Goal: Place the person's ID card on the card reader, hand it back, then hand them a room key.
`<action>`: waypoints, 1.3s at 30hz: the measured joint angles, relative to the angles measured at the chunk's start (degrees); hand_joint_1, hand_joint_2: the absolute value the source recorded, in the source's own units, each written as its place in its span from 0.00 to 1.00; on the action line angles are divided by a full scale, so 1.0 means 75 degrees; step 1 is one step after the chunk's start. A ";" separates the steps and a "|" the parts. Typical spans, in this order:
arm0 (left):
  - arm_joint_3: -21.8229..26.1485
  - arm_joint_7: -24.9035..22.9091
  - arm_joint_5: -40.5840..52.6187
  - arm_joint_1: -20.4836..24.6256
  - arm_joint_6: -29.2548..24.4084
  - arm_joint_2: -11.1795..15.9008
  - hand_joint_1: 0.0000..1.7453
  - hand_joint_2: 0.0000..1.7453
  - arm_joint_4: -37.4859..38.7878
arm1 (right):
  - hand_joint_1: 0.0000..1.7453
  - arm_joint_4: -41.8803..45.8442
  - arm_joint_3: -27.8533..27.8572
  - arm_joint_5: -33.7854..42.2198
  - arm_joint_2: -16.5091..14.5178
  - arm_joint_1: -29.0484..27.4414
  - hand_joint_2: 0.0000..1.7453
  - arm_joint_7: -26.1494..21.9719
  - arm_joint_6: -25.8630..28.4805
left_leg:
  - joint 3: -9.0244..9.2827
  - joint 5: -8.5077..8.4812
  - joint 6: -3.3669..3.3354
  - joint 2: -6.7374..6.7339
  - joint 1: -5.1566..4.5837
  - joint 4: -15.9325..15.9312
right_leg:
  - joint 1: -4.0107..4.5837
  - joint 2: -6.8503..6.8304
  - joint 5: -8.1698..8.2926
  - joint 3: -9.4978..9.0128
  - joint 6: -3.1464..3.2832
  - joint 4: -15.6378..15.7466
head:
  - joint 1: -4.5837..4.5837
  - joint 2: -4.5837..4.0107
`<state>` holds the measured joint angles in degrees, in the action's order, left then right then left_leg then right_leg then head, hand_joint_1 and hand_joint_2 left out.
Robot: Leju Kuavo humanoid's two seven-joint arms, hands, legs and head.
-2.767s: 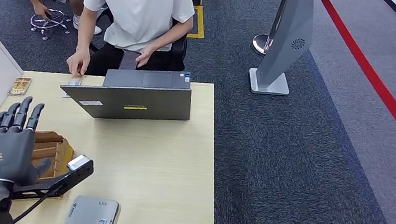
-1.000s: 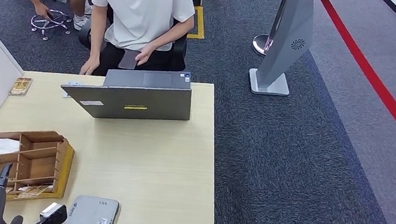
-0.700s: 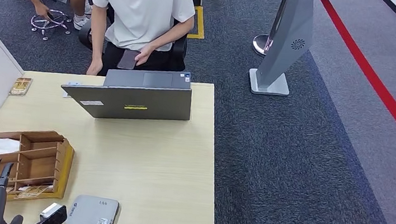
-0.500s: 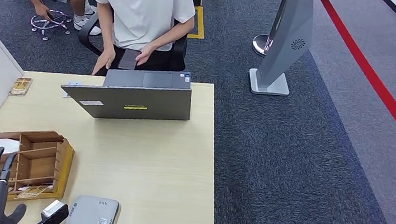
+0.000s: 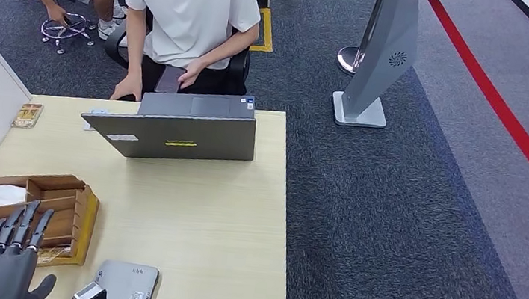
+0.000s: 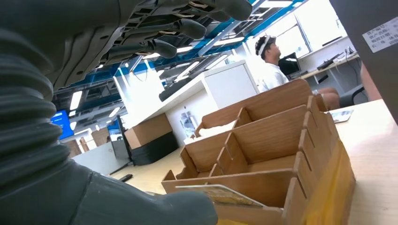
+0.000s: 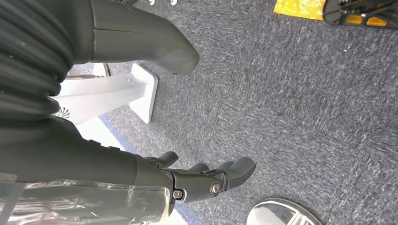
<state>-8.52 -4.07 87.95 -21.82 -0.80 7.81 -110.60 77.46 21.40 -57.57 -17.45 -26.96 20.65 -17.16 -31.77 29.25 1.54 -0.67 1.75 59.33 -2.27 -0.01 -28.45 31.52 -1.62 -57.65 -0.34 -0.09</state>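
Card reader (image 5: 125,285): flat grey box with rounded corners and a small label at one corner, lying at the lower left of the head view on the pale wooden surface (image 5: 202,210), just beside the wooden organizer (image 5: 35,217). It sits within easy reach of the left hand, presumably so a card can be laid on top of it.

Room key cards: thin printed cards (image 6: 220,194) lie flat in the nearest compartment of the organizer; white paper sits in the farthest one.

ID card: a small pale card (image 5: 97,111) lies at the far edge of the surface, upper left, beside the laptop (image 5: 177,133) and near the seated person's hand (image 5: 127,91); whether this is the ID cannot be confirmed.

Left hand (image 5: 4,266): lower left corner, raised over the organizer's near end, fingers (image 5: 26,220) straight and spread, holding nothing.

Right hand (image 7: 202,180): hangs over grey carpet, fingers loosely extended, empty.
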 joint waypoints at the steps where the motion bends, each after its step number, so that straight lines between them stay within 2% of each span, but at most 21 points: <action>1: -0.0021 0.0015 0.0000 0.0000 -0.0020 0.0015 0.00 1.00 0.0034 | 0.00 0.0000 0.0000 -0.0014 0.0000 -0.0005 1.00 -0.0004 0.0001 | 0.0000 0.0000 0.0000 0.0000 0.0000 0.0000 | 0.0000 0.0000 0.0000 -0.0001 0.0000 0.0000 | 0.0000 0.0000; 14: -0.0071 0.0410 0.0000 -0.0136 -0.0439 0.0037 0.00 1.00 0.0330 | 0.00 0.0000 0.0009 -0.0152 0.0001 -0.0015 1.00 -0.0145 0.0009 | -0.0001 0.0000 0.0000 0.0000 0.0000 0.0000 | 0.0000 0.0000 0.0000 -0.0009 0.0000 0.0000 | 0.0001 0.0000; 25: -0.0063 0.0463 0.0000 -0.0209 -0.0544 0.0044 0.00 1.00 0.0395 | 0.00 0.0000 0.0015 -0.0162 0.0001 -0.0017 1.00 -0.0145 0.0013 | -0.0002 0.0000 0.0000 0.0000 0.0000 0.0000 | 0.0000 -0.0001 0.0000 -0.0011 0.0000 0.0000 | 0.0001 0.0000; 31: 0.0185 0.0754 0.0000 -0.0352 -0.1193 0.0186 0.00 1.00 0.0604 | 0.00 0.0001 0.0015 -0.0132 0.0001 -0.0051 1.00 -0.0145 0.0044 | -0.0002 0.0000 0.0000 0.0001 0.0000 0.0000 | 0.0000 -0.0001 0.0000 -0.0010 0.0000 0.0000 | -0.0001 0.0000; 39: 0.1009 0.1642 0.0000 -0.0412 -0.2304 0.0291 0.00 1.00 0.1284 | 0.00 0.0033 0.0012 -0.0036 0.0001 -0.0156 1.00 -0.0145 0.0125 | -0.0002 0.0000 0.0000 0.0001 0.0001 -0.0002 | 0.0000 -0.0002 -0.0003 -0.0009 -0.0003 0.0000 | 0.0000 0.0000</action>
<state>-0.95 8.25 87.95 -24.90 -18.08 9.99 -100.97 77.71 21.49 -57.84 -17.44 -28.12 19.56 -16.22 -31.78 29.25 1.55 -0.67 1.75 59.31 -2.27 -0.02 -28.47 31.46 -1.64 -57.65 -0.34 -0.09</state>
